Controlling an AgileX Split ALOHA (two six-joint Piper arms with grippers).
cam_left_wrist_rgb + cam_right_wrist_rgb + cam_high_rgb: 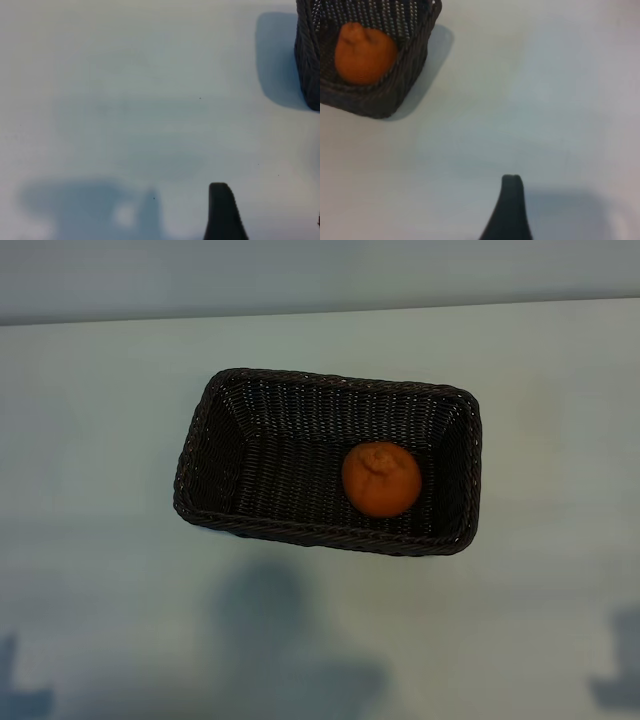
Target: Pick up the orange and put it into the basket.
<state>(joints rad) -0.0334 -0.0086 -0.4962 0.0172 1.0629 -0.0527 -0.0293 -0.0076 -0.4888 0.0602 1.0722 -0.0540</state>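
The orange [380, 478] lies inside the dark woven basket [215, 440], toward its right end, with its puckered stem end up. In the right wrist view the orange [364, 52] sits behind the basket's corner wall [395, 82]. Neither gripper shows in the exterior view. Of my right gripper only one dark finger [512, 205] shows, over bare table well away from the basket, with nothing against it. The left wrist view shows one finger [223, 212] of my left gripper over bare table, with an end of the basket [309, 55] far off. Both grippers are open and hold nothing.
The basket stands near the middle of a pale table [100, 440]. The table's far edge meets a grey wall [320, 275]. Arm shadows fall on the table's near side [280, 650].
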